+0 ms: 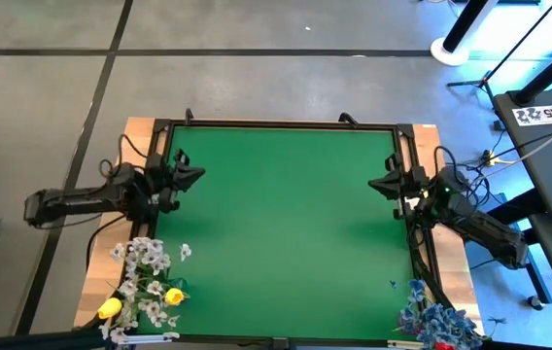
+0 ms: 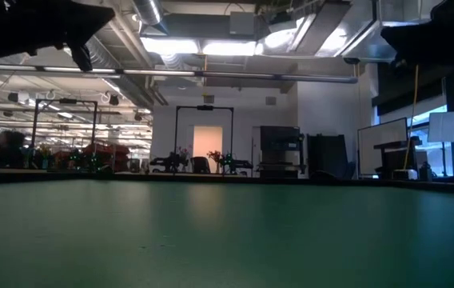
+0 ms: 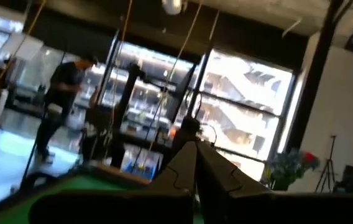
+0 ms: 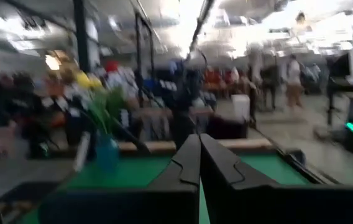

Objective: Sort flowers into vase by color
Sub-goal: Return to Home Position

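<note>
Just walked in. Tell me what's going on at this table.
Nothing is being handled right now. The left gripper and the right gripper are both shut and empty, each sitting at its own side of the green table. The white and yellow flowers stand bunched at the bottom-left corner of the high view. The blue sprays, with a red flower among them, stand at the bottom-right corner. The sorting looks finished.
</note>
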